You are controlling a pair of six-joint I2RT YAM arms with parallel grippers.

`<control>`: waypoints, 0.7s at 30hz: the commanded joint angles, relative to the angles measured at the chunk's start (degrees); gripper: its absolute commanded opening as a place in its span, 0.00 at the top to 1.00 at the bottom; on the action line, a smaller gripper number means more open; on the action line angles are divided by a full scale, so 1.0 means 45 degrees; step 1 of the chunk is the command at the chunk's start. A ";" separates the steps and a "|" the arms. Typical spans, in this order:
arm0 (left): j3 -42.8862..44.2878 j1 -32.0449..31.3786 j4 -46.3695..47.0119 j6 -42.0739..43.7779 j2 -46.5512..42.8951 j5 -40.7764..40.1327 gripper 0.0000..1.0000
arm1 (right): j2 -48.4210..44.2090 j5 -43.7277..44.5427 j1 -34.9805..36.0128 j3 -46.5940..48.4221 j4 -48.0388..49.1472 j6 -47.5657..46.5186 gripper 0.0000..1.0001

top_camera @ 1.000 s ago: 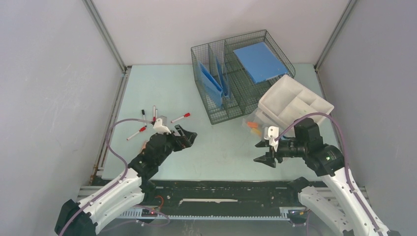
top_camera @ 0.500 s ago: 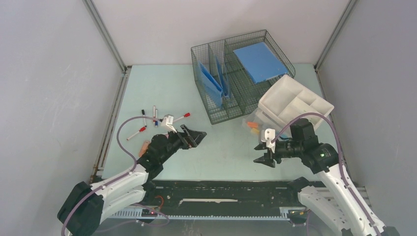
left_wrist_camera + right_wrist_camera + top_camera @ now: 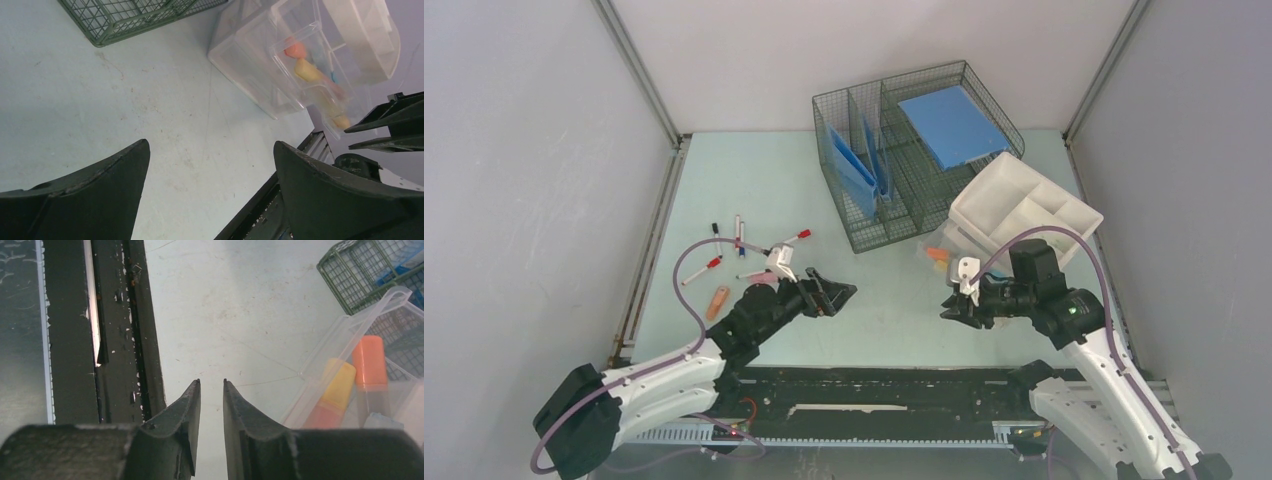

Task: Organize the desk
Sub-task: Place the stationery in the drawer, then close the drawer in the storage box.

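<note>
Hovering over desk (image 3: 754, 180): L hand (image 3: 839, 293) wide, R hand (image 3: 211, 385) nearly pinched, empty.

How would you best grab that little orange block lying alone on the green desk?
Probably from straight above, pinching the small orange oblong block across its narrow width at mid-length. It lies flat on the pale mint-green desk, with bare surface showing along both long sides.

One left pincer (image 3: 839, 293) and one right pincer (image 3: 951, 308) over one desk (image 3: 754, 180); beyond them, one wire basket (image 3: 864, 235) holding three blue folders (image 3: 952, 125); past the right pincer, one white tray (image 3: 1034, 200).
</note>
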 commanded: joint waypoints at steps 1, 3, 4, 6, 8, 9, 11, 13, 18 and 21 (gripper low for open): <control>0.0243 -0.0392 0.0460 0.0228 -0.0375 -0.0719 0.00 | -0.0053 0.0632 -0.0070 0.0063 0.0548 0.0400 0.71; 0.0182 -0.0597 0.0586 0.0202 -0.0416 -0.0897 0.00 | -0.0048 0.0891 -0.0050 0.0068 0.0603 0.0457 0.73; 0.0163 -0.0704 0.0641 0.0188 -0.0423 -0.0995 0.00 | -0.0053 0.1090 -0.0032 0.0072 0.0635 0.0489 0.74; 0.0135 -0.0920 0.0796 0.0155 -0.0383 -0.1149 0.00 | -0.0020 0.1428 0.0017 0.0073 0.0733 0.0618 0.76; 0.0101 -0.1103 0.0990 0.0118 -0.0296 -0.1259 0.00 | 0.0095 0.1919 0.0143 0.0070 0.0889 0.0784 0.78; 0.0102 -0.1190 0.1064 0.0123 -0.0242 -0.1295 0.00 | 0.0155 0.2210 0.0197 0.0073 0.0998 0.0882 0.79; 0.0093 -0.1328 0.1183 0.0105 -0.0188 -0.1373 0.00 | 0.0339 0.2890 0.0330 0.0068 0.1250 0.1116 0.81; 0.0048 -0.1439 0.1290 0.0066 -0.0165 -0.1452 0.00 | 0.0408 0.3609 0.0422 0.0068 0.1546 0.1397 0.81; -0.0008 -0.1731 0.1463 0.0027 -0.0170 -0.1746 0.00 | 0.0307 0.5046 0.0325 0.0071 0.2240 0.1963 0.81; -0.0001 -0.1873 0.1576 0.0007 -0.0047 -0.1838 0.00 | 0.0153 0.5676 0.0087 0.0073 0.2583 0.2244 0.80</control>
